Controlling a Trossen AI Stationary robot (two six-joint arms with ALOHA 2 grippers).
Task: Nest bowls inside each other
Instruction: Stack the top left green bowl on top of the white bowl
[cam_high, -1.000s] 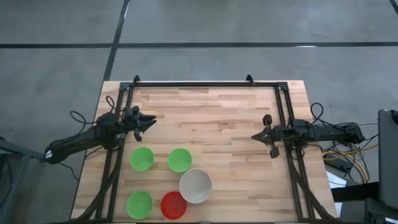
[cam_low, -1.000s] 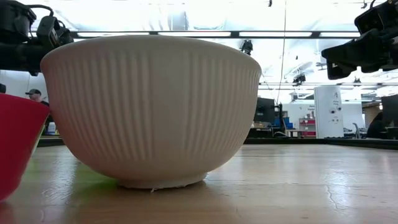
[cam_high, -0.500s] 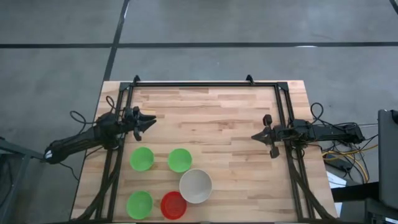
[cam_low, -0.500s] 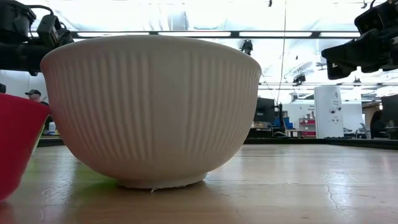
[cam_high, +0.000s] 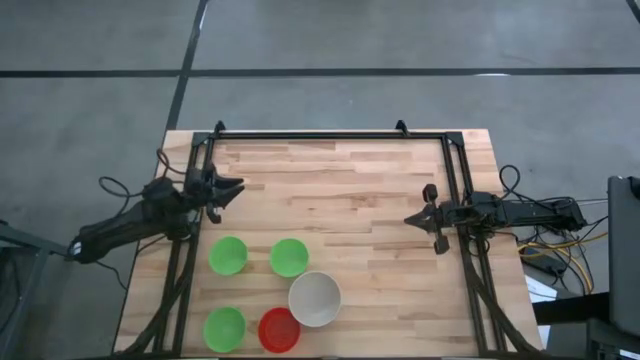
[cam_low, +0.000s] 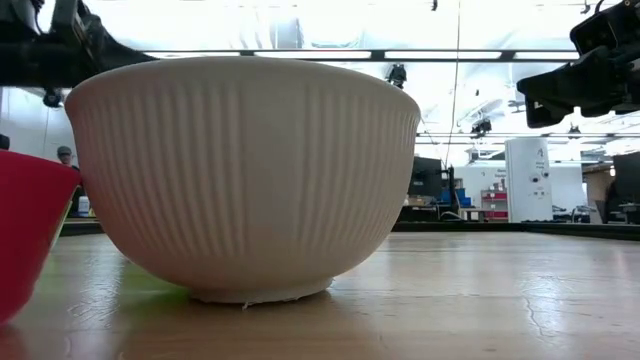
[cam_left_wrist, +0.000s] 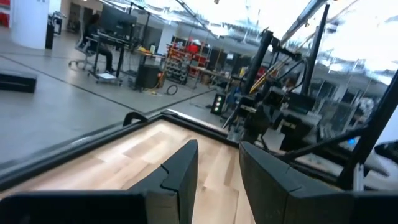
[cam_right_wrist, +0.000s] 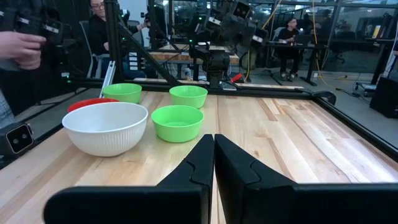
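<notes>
Five bowls stand upright on their bases on the near left part of the wooden table: three green bowls (cam_high: 228, 255) (cam_high: 289, 257) (cam_high: 224, 329), a red bowl (cam_high: 279, 330) and a larger white ribbed bowl (cam_high: 315, 298). My left gripper (cam_high: 238, 184) hovers level near the table's left edge, beyond the bowls toward the far side, open with nothing between its fingers (cam_left_wrist: 217, 168). My right gripper (cam_high: 408, 219) hangs level at the right side, shut (cam_right_wrist: 214, 155), pointing across the table at the bowls.
A black frame (cam_high: 330, 134) runs along the table's far edge and down both sides. The white bowl (cam_low: 245, 170) fills the low view, with the red bowl (cam_low: 20, 235) beside it. Bare wood lies in the middle and far half. A person (cam_right_wrist: 18, 37) stands beyond the left edge.
My left gripper has risen and drifted a little toward the table's far edge, still open. The bowls and my right gripper have stayed where they were.
</notes>
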